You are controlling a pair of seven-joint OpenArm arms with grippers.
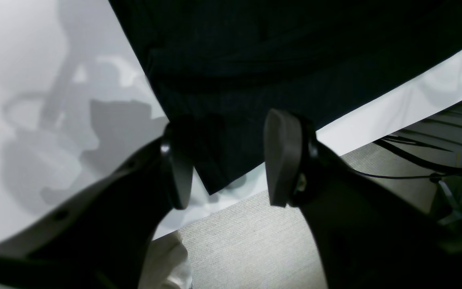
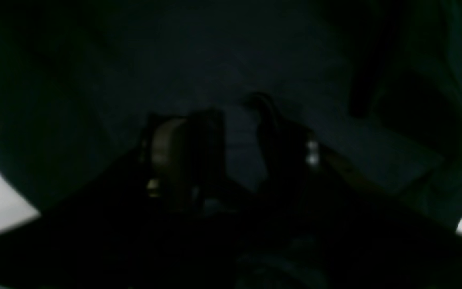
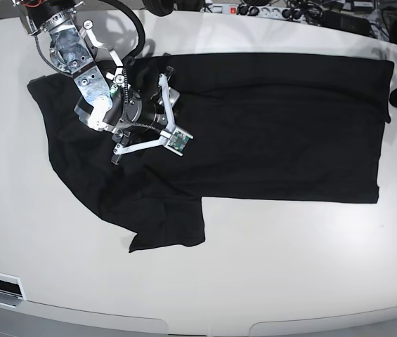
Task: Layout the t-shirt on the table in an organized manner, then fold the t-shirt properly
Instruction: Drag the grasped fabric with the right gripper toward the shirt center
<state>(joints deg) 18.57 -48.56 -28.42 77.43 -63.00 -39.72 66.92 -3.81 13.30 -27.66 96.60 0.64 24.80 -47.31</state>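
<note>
Going left to right across the base view. Right end effector (image 3: 145, 148): over the inner part of the black t-shirt (image 3: 268, 158), fingers spread, nothing pinched that I can see. In the right wrist view, cloth shows through the gap, with a raised crease by one finger. I can't tell whether the tips touch fabric.

The t-shirt is laid out on the glossy white tabletop (image 3: 289, 281), under the right end effector and reaching from there across to the left one. Long axis runs roughly arm to arm. Bunched, uneven cloth lies below and around the right end effector; the stretch toward the left one is flatter, with a crease along it. A loose flap sticks out on the side away from the arm bases.

Left end effector (image 1: 229, 160): fingers apart, empty. In its wrist view a t-shirt corner shows between the fingers, the tabletop's edge just past it, and the floor (image 1: 255, 241) beyond.

My call: still layout, not folding. Right arm is nearer the bulk and the wrinkles; left is nearer the flat end, so I'd square up the right side first.

Count: one t-shirt, one tabletop, two end effectors.
</note>
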